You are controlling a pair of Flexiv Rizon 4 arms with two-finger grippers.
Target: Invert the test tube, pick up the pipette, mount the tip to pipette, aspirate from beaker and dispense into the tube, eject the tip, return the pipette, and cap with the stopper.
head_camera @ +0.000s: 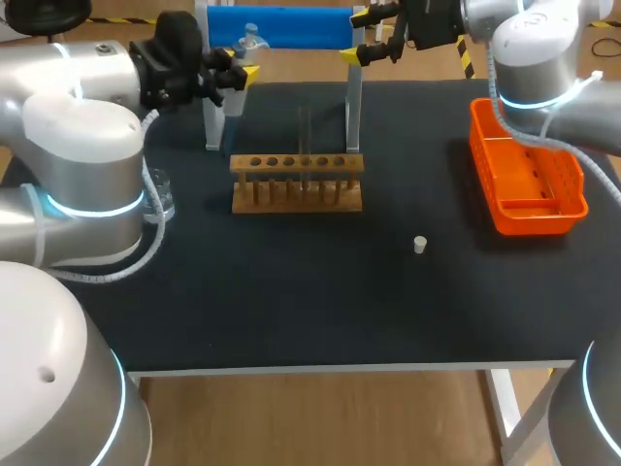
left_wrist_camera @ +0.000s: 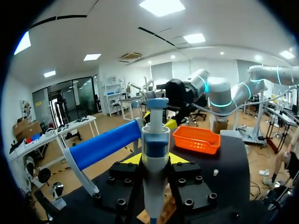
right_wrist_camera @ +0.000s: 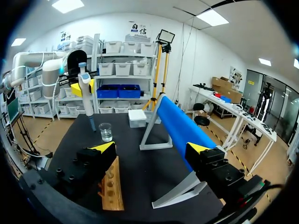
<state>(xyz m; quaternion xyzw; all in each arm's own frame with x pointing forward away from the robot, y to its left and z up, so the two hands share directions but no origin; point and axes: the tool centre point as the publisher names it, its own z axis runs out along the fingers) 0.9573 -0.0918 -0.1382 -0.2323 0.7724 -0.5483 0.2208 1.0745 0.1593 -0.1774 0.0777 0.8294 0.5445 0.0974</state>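
Left gripper [head_camera: 236, 76] clamps the pipette [head_camera: 233, 100] upright at far left, likely ready for tip mounting. Right gripper [right_wrist_camera: 151, 148] hangs open, clear of it.

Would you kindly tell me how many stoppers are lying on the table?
1. The stopper stands alone on the table, between the wooden rack and the orange basket. Another might lie hidden inside the basket.

Table top [head_camera: 291, 301] black. Basket [head_camera: 534, 218] bright orange. Rack [head_camera: 297, 199] plain light-brown wood. Roller [head_camera: 281, 26] blue, white legs. Stopper [head_camera: 420, 245] off-white. Pipette [left_wrist_camera: 155, 182] pale grey, blue band. Beaker [right_wrist_camera: 105, 132] clear. Left arm [head_camera: 87, 146] and right arm [head_camera: 543, 49] silver, glowing cyan rings; fingertips [right_wrist_camera: 103, 147] yellow.
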